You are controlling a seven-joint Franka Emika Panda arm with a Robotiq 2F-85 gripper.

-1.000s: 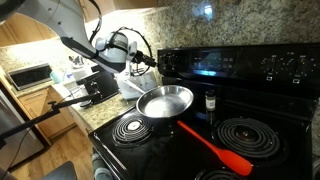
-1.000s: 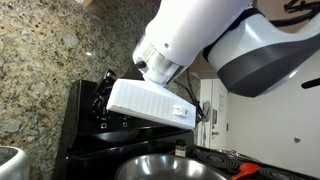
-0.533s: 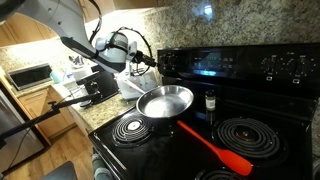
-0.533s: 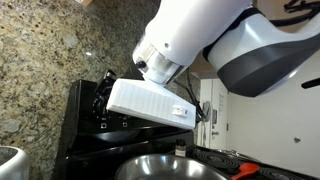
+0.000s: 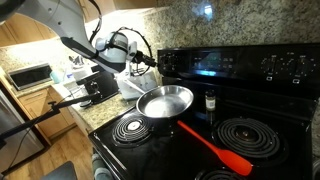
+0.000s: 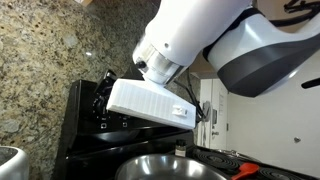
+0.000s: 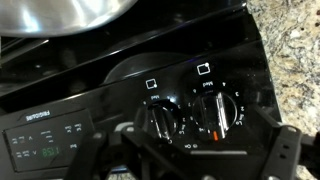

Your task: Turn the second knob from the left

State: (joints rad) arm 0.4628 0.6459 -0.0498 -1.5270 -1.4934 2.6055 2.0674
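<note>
My claw (image 7: 197,156) shows only as two dark, blurred fingers (image 7: 285,150), cut off at the bottom edge of the wrist view. They're spread wide apart w/ nothing clamped. Above and btwn them is the glossy black stove panel (image 7: 90,95). This view is upside down, so the task's black round silver-rimmed knob (image 7: 160,121) is centre-frame, w/ the orange-marked knob (image 7: 218,116) just right of it. Can't tell if I touch either. In an exterior view a white box (image 6: 150,100) hides the claw.
</note>
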